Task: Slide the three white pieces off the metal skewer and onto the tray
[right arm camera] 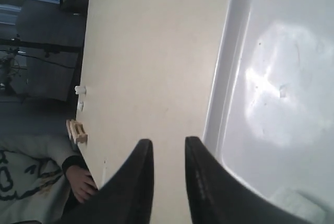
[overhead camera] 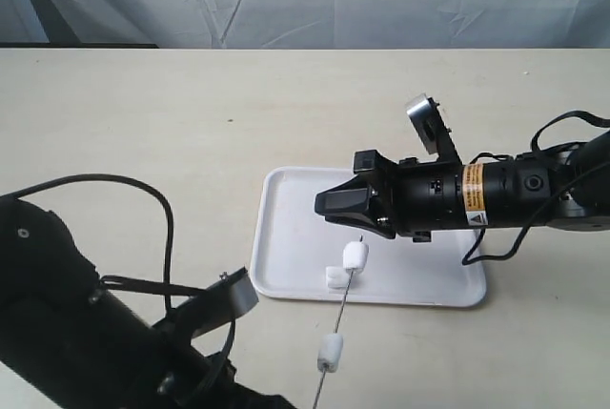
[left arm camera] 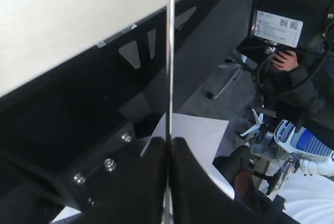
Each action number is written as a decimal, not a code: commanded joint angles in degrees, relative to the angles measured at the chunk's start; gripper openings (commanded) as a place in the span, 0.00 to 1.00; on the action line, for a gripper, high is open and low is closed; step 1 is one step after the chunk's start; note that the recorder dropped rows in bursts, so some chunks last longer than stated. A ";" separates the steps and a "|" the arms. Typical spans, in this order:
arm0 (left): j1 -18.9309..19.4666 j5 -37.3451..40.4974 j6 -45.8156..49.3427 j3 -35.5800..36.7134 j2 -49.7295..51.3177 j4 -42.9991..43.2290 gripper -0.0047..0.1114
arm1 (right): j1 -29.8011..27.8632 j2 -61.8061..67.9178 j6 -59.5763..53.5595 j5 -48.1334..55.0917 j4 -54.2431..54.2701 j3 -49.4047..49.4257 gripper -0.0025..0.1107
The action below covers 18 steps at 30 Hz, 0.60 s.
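Black fingers (right arm camera: pixel 143 161) of the right gripper (right arm camera: pixel 168 148) stood a little apart with nothing between them, hovering over the tray (overhead camera: pixel 286 190). In the exterior view, the uppermost of the white pieces (overhead camera: pixel 355 256) lay near those tips at 5 o'clock, threaded close to the tip of the metal skewer (overhead camera: pixel 341 314). The skewer's long axis ran from 1 to 7 o'clock. The second piece (overhead camera: pixel 329 352) sat lower on it, beyond the tray's rim. The third piece (overhead camera: pixel 335 278) already lay on the tray. The left gripper (left arm camera: pixel 168 148) was clamped on the rod's low end. I judged the right arm the nearer one for stripping.
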 commanded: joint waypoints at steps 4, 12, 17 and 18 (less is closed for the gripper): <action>-2.68 -2.91 -0.70 0.86 -1.80 -2.66 0.04 | -0.31 0.07 -0.87 4.85 1.98 -1.18 0.22; -1.45 -11.71 -3.59 0.86 -1.80 -2.04 0.04 | -6.33 0.07 7.10 2.83 -12.56 -5.05 0.22; 0.84 -10.25 -5.45 0.86 -1.80 0.60 0.04 | -7.03 0.07 12.03 -0.93 -15.78 -5.04 0.22; 1.40 -10.25 -5.45 0.86 -1.80 0.70 0.04 | -7.03 0.07 13.02 -1.71 -16.07 -5.04 0.22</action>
